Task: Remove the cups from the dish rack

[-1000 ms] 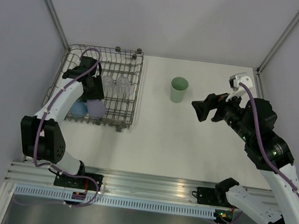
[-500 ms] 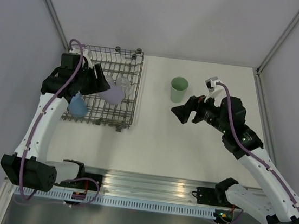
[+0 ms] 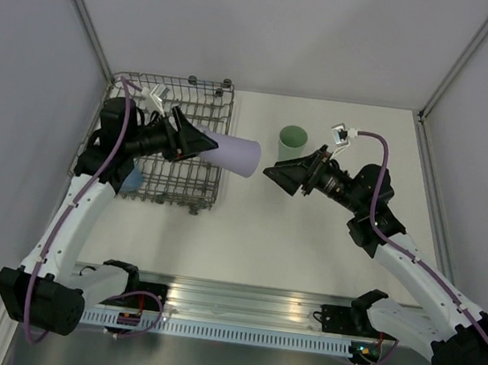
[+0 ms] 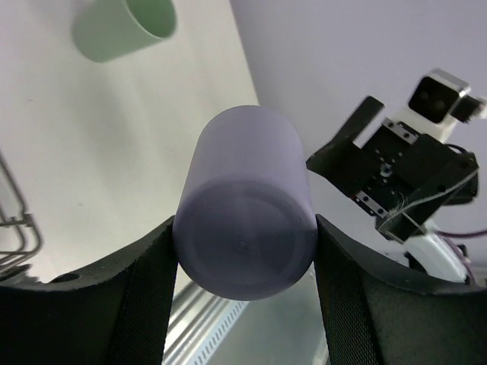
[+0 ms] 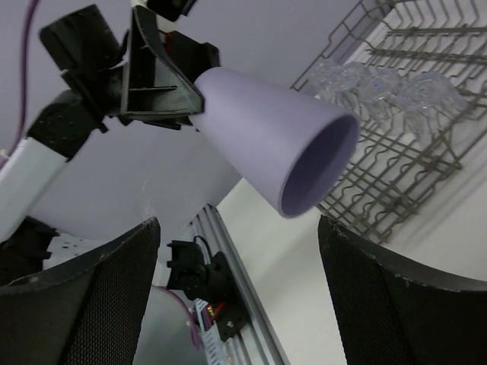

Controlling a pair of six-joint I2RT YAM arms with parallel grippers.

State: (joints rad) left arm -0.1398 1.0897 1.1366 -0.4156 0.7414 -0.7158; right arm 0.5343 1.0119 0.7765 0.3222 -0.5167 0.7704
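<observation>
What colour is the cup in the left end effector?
Lavender; the cup shows best in the right wrist view.

Dish rack (image 3: 171,196): one.

Opaque cups: three, one of each colour.
- lavender cup (image 3: 238,154): one
- pale green cup (image 3: 291,144): one
- blue cup (image 3: 132,177): one, only partly showing under the left arm (image 3: 75,215)

Clear cups (image 5: 380,84): a cluster in the rack. At least three show from the right wrist view. They overlap and are see-through, so the exact count cannot be read.

Arms: two, the left one and the right arm (image 3: 421,267).

Grippers: two, one per arm, the left gripper (image 3: 202,143) and the right gripper (image 3: 279,176). Two fingers each, four in all.
</observation>
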